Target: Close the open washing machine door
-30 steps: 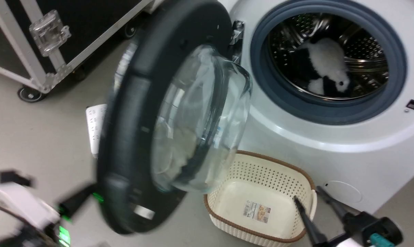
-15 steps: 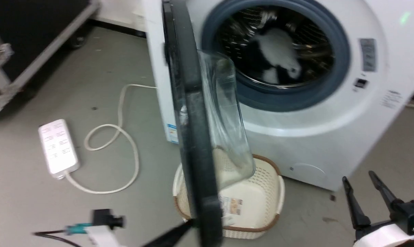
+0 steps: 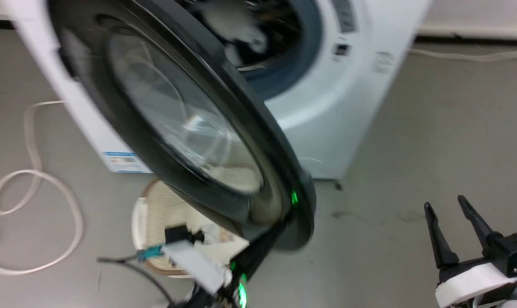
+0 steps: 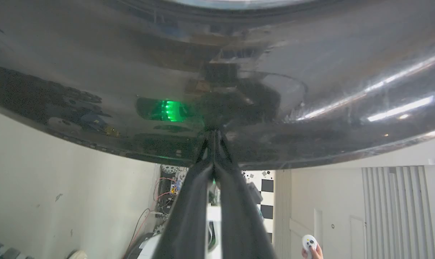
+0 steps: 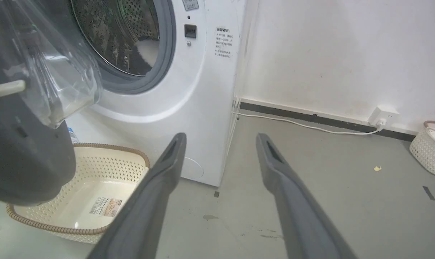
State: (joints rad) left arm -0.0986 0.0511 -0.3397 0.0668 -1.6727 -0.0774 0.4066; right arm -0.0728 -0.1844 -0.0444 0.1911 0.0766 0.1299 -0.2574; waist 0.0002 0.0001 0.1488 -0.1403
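Half of the swing looks done, I judge: the washing machine door [image 3: 185, 128] stands partly shut, directly ahead of the left gripper [image 4: 214, 133], whose closed fingers touch its dark outer face with their tips. Beyond the door, the mouth of the washing machine [image 3: 327, 111] is not yet covered. The right gripper [image 3: 444, 203], spread wide and empty, hangs well aside from the door. What is left is to push the door until it latches.
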